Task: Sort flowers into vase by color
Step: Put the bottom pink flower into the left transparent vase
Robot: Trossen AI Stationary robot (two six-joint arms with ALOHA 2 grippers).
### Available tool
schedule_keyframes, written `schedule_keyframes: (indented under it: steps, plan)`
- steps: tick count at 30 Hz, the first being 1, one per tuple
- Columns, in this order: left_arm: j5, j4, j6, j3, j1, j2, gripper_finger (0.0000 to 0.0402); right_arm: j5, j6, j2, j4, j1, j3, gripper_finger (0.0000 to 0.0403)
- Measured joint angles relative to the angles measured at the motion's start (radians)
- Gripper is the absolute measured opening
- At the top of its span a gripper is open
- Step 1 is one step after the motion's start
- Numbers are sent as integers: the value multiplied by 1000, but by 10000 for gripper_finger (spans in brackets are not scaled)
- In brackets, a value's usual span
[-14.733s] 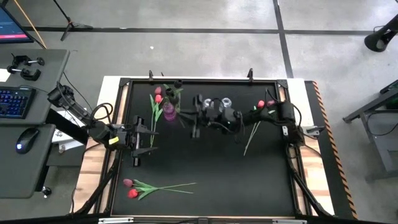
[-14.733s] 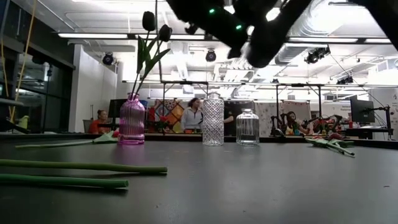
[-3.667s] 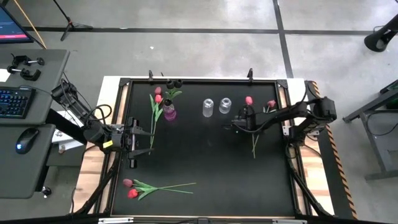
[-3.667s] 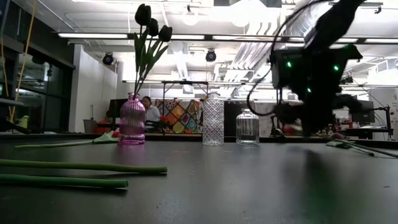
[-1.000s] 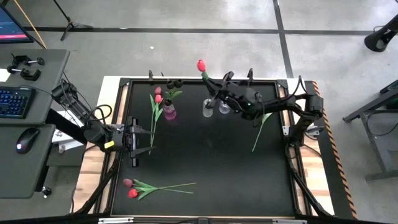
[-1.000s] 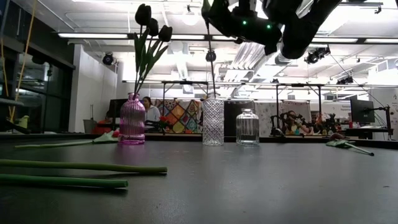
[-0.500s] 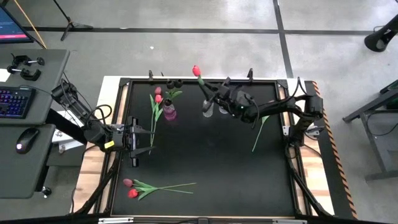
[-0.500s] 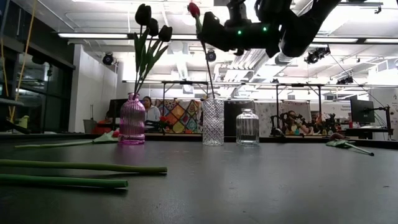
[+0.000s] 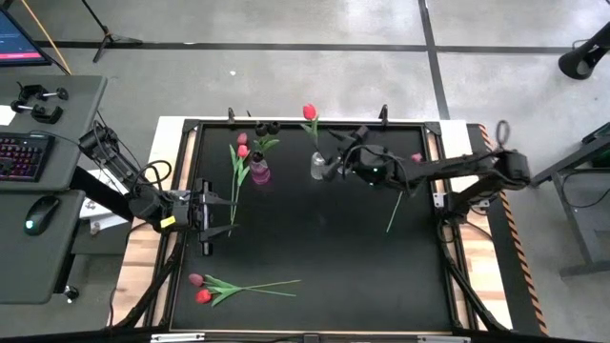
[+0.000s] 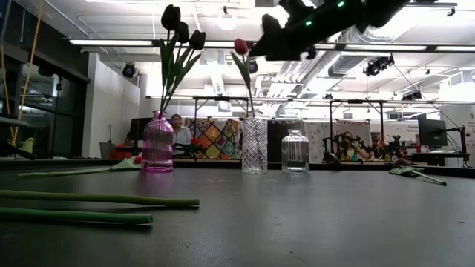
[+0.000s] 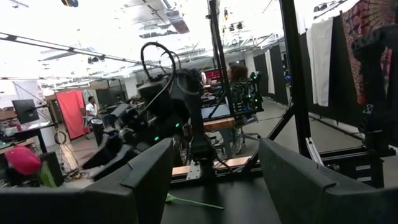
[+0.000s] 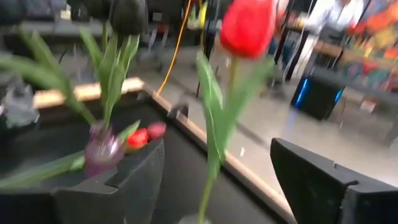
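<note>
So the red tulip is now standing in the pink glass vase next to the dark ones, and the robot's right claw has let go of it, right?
Not quite. The low view shows the red tulip standing in the tall clear cut-glass vase; only the dark maroon tulips are in the pink glass vase. The open right gripper has indeed let go.

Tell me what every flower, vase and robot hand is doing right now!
red tulip: standing in the tall clear vase, not gripped.
pink vase: upright, holding the dark tulips.
short clear vase: upright, empty.
other tulips: lying flat on the table.
right gripper: open, beside the tall clear vase.
left gripper: open, empty, at the table's left side.
</note>
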Motion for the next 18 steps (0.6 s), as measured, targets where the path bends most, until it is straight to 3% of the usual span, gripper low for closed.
schedule_keyframes:
  steps: [5, 10, 13, 18]
  plan:
    - [-5, 2, 0, 0, 0, 0, 225, -26, 175, -104, -323, 57, 0, 286]
    - [-5, 8, -1, 0, 0, 0, 225, -228, 340, -114, -488, 130, 0, 282]
    - [-5, 9, -1, 0, 0, 0, 225, -366, 405, -63, -467, 191, 0, 281]
    - [-4, 32, -4, 0, 0, 0, 225, -392, 388, 129, -219, 307, 0, 281]
